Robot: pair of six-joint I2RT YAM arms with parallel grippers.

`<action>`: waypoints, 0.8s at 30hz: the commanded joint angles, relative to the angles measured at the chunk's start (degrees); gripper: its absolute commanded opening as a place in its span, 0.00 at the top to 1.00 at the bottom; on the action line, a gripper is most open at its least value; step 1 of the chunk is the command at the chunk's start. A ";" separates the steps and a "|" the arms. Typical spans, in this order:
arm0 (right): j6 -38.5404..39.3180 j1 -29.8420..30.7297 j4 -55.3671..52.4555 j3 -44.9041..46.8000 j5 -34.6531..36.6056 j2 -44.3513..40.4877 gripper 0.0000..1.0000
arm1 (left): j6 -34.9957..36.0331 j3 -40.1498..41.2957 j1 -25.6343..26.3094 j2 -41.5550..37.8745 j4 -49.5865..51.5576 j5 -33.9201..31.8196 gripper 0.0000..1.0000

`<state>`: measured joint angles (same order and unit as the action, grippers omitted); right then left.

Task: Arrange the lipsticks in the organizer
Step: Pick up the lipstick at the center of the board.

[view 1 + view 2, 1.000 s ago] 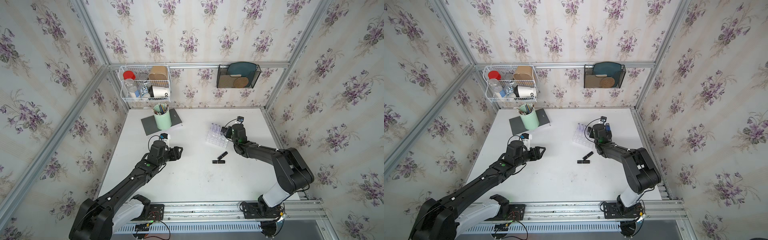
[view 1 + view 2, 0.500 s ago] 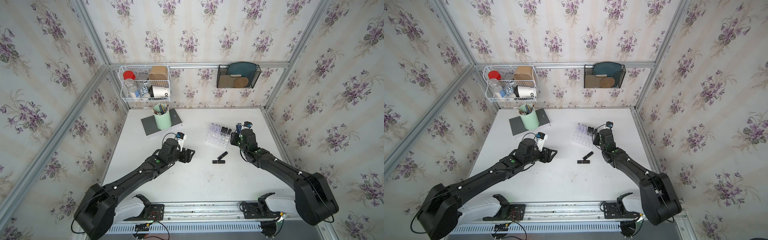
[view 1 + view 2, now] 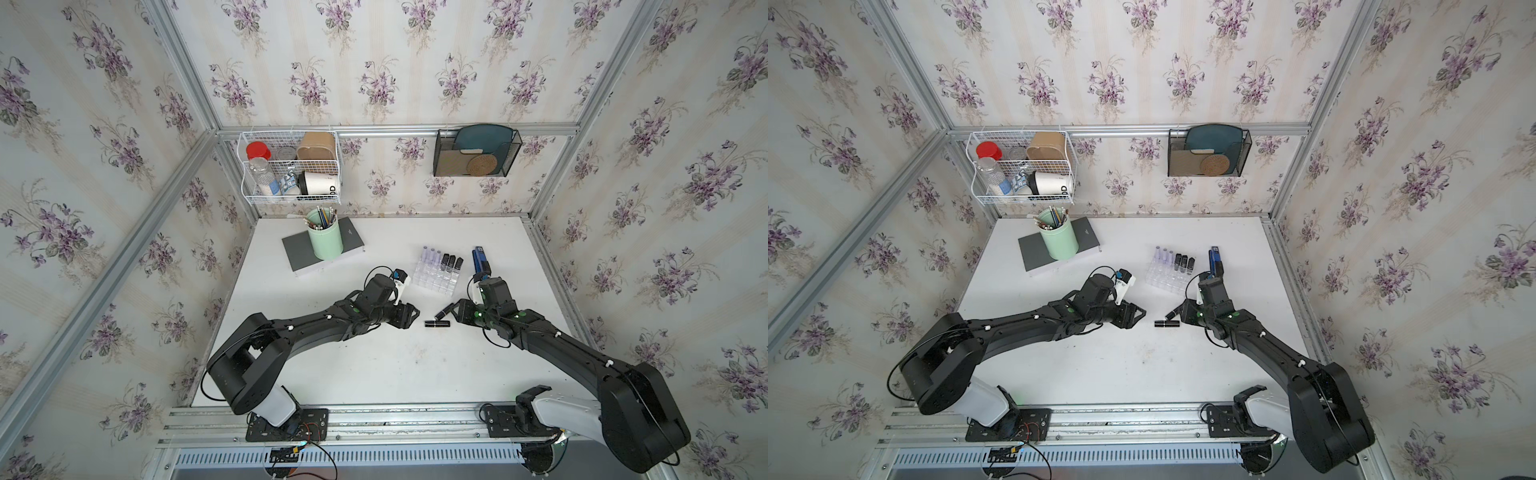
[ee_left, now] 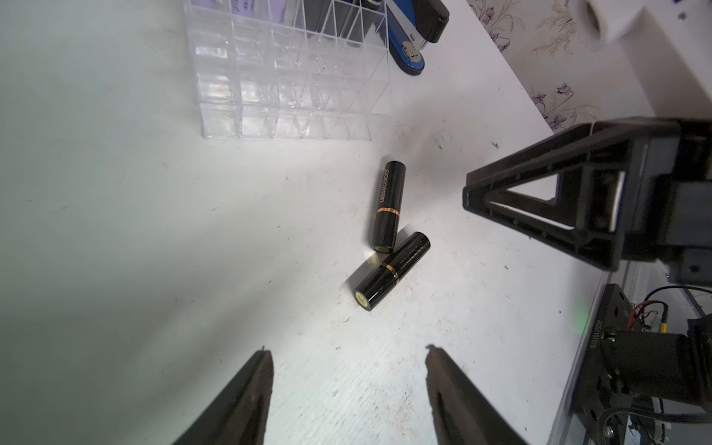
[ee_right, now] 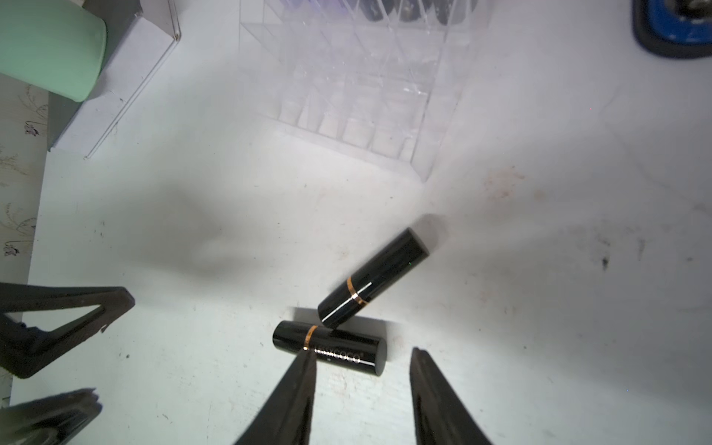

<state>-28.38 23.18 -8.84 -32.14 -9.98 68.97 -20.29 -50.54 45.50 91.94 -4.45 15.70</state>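
Right wrist view is showing us the right gripper (image 5: 360, 352) with jaws parted and empty. Its fingertips are stopping just short of the nearer of two black lipsticks (image 5: 329, 346), which are lying on the table (image 5: 539, 308) and touching end to side. A second ago this gripper was sitting at the organizer (image 3: 436, 284); now it is drawing back to the loose pair. In both top views we are counting three black lipsticks (image 3: 452, 262) standing beside three lilac ones (image 3: 431, 255) in the back row. The left gripper (image 3: 407, 316) is swinging in from farther left, jaws spread and holding nothing, and is facing the same pair from the opposite side. We are judging six stowed and two remaining. With both arms converging on one spot, we are thinking one should be yielding.
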 commanded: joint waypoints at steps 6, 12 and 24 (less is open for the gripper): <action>-1.74 -0.35 -2.12 0.42 5.29 -2.78 0.55 | 2.10 -11.60 2.78 8.63 7.90 -2.21 0.37; -5.08 -2.08 -0.94 1.63 8.52 -6.84 0.55 | 6.69 -23.52 6.87 17.48 18.27 -8.07 0.37; -4.62 -4.61 -0.55 3.22 8.58 -9.09 0.55 | 11.32 -36.07 8.57 28.23 25.35 -12.35 0.40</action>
<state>-32.62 18.76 -10.33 -29.28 -1.87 60.14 -11.20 -85.19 53.89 119.11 18.50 4.75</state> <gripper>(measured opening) 0.448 0.605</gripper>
